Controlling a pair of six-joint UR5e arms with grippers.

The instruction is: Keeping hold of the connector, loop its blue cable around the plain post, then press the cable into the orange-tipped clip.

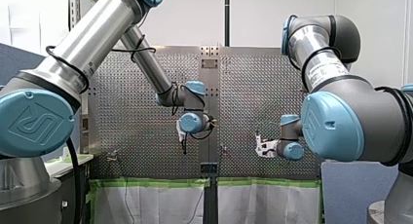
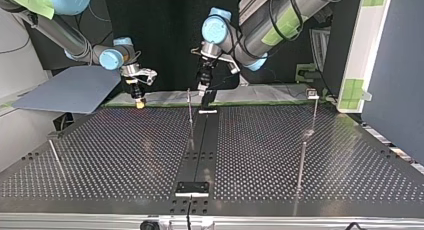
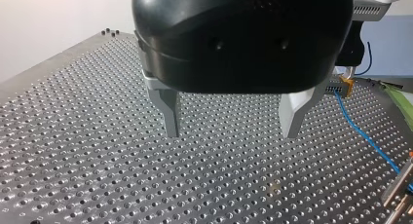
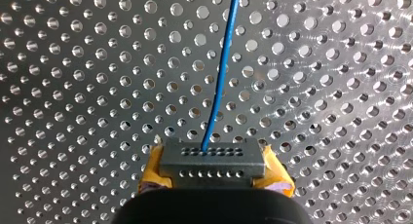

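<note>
In the right wrist view my right gripper (image 4: 213,164) is shut on a grey connector (image 4: 212,158), gripped between its yellow pads (image 4: 152,171). A blue cable (image 4: 222,73) leaves the connector and runs ahead over the perforated plate. In the left wrist view my left gripper (image 3: 233,130) hangs open over bare plate, with nothing between its metal fingers (image 3: 170,112). Beyond it, to one side, the other gripper holds the connector (image 3: 342,84), and the blue cable (image 3: 366,138) trails to a metal part (image 3: 408,161). In the top view my right gripper (image 2: 139,102) is at the left and my left gripper (image 2: 206,94) is near the middle.
Thin upright posts stand on the table in the top view: one by the middle strip (image 2: 190,115), two at the right (image 2: 302,162) (image 2: 315,109), one at the left (image 2: 55,157). A black centre strip (image 2: 202,140) with brackets runs across the plate.
</note>
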